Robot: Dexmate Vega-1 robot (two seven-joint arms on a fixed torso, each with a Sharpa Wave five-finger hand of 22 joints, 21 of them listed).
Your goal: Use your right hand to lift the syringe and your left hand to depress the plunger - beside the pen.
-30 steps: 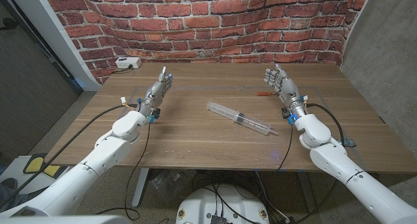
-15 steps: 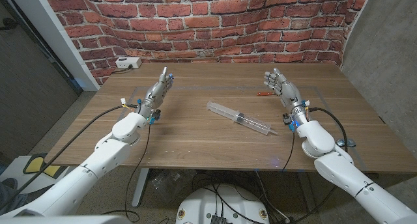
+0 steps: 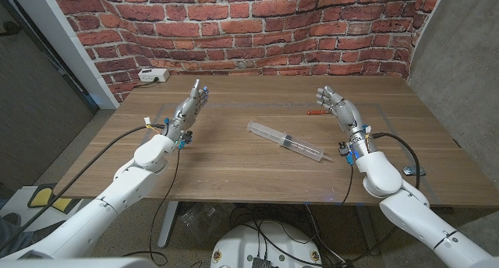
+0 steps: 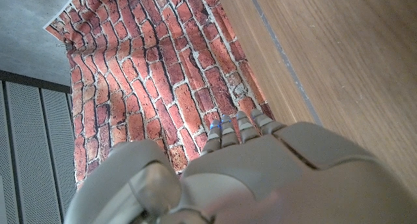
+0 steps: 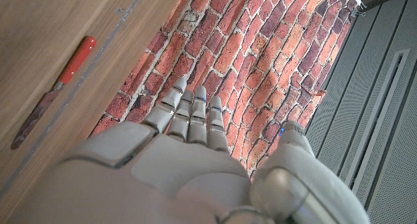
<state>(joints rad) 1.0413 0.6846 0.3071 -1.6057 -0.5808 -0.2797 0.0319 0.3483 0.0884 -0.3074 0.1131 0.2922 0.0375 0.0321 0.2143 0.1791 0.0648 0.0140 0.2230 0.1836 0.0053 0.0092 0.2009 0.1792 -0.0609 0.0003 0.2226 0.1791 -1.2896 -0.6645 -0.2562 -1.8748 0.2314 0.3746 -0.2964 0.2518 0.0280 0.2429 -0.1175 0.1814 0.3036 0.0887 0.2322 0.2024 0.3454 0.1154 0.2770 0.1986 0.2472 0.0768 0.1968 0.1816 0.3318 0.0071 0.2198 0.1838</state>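
Note:
A clear syringe lies flat near the table's middle, running from upper left to lower right, its plunger end toward the left. A red-handled knife lies farther back on the right. My right hand stands over the table to the right of the syringe and just beside the knife, fingers slightly curled and close together, holding nothing. My left hand stands on the left side, well apart from the syringe, fingers extended, also holding nothing.
A white power strip sits at the table's back left edge. A brick-pattern backdrop rises behind the table. Bare wood lies between both hands and in front of the syringe.
My right arm has drifted slightly to the right and toward the table's near side; the hand has tilted a little. The left hand, syringe and knife have not moved.

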